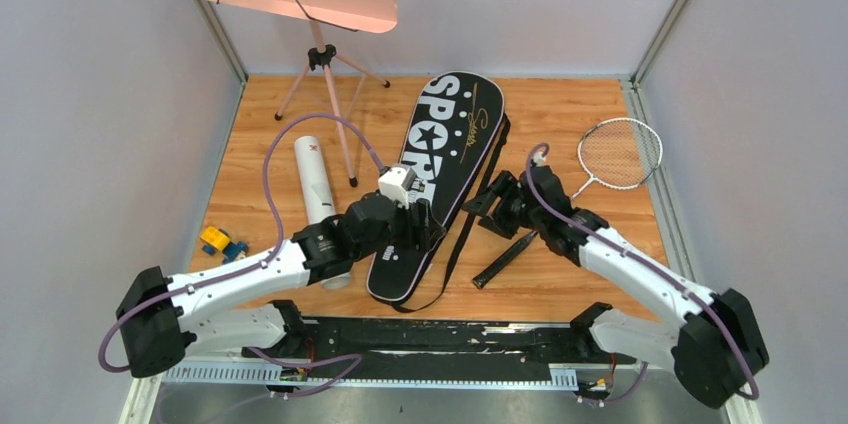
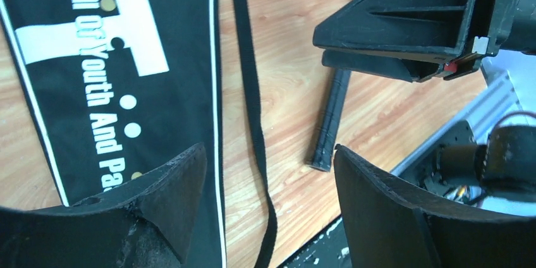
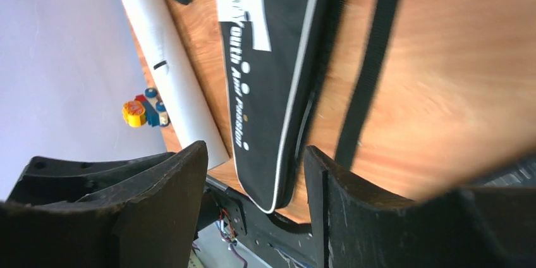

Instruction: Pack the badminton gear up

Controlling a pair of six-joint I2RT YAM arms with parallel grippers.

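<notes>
Entry: black bag [image 1: 450,164], flat on desk [image 1: 600,264]. We see left tool [image 2: 270,151] and right tool [image 3: 256,148] apart, empty; we should grip its edge squarely, not the strap [image 2: 251,91].

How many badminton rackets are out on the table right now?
1. The racket lies right of the black bag, its head farther back and its handle angled toward the front. Others may be hidden inside the bag.
</notes>
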